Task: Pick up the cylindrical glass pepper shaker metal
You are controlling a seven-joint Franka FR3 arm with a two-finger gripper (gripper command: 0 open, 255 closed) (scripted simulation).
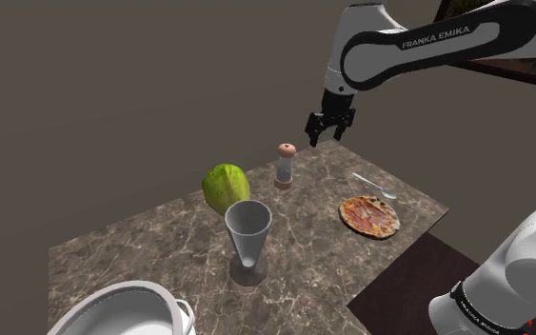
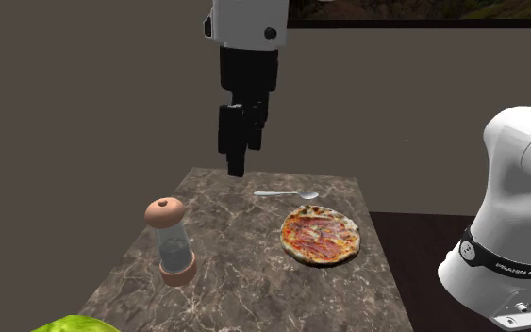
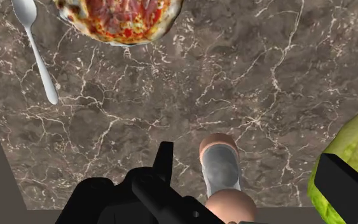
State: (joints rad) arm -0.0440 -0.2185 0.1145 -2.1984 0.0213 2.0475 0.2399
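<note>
Pepper shaker point(image 1: 285, 165): a clear cylindrical body with a reddish-brown cap and base. It stands upright on the far part of the dark marbled surface point(image 1: 151, 249), touching nothing else. Jaws: all black and released, the two fingers standing apart with nothing between them in contact. They hang in the air above the shaker and to the shoulder view's right of it, pointing down. In the wrist view the shaker lies below, between the spread fingers and closer to one of them. Arm point(image 1: 427, 43): white with dark joints, reaching in from the shoulder view's upper right. Green leafy head point(image 1: 226, 187): rounded, lying near the shaker on the shoulder view's left. Grey goblet point(image 1: 248, 238): a cone-shaped cup on a round foot, upright, nearer than the green head and just beside it. Pizza point(image 1: 368, 216): round, with a reddish topping, lying flat towards the right edge of the surface in the shoulder view. Spoon point(image 1: 374, 185): pale, lying flat just beyond the pizza and apart from it. White pot point(image 1: 123, 314): at the near left corner of the surface, cut off by the shoulder view's lower edge.
</note>
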